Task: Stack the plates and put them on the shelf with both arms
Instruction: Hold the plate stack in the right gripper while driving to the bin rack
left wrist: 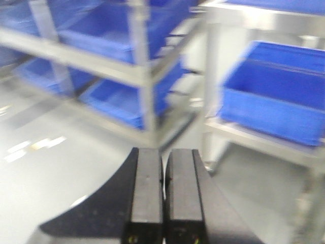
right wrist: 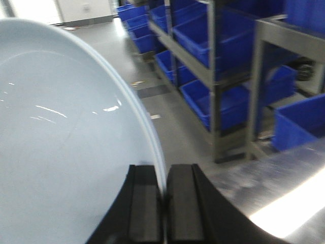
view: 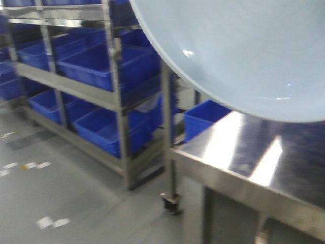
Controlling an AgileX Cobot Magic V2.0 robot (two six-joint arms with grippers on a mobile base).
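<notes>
A large pale bluish-white plate (view: pixel 238 51) is held up in the air and fills the upper right of the front view. In the right wrist view the same plate (right wrist: pixel 61 152) spreads to the left, and my right gripper (right wrist: pixel 163 170) is shut on its rim, which runs down between the two black fingers. My left gripper (left wrist: pixel 163 152) is shut, its fingers close together over the grey floor with nothing seen between them. The steel shelf (view: pixel 76 86) stands to the left, some way off; both wrist views also show the shelf (left wrist: pixel 142 76), (right wrist: pixel 213 76).
Several blue crates (view: pixel 101 66) fill the rack's levels. A shiny steel table (view: pixel 244 152) is at the lower right, below the plate, with a castor leg (view: pixel 171 201) at its corner. Another blue crate (view: pixel 203 117) sits behind it. White tape marks (view: pixel 51 222) dot the grey floor.
</notes>
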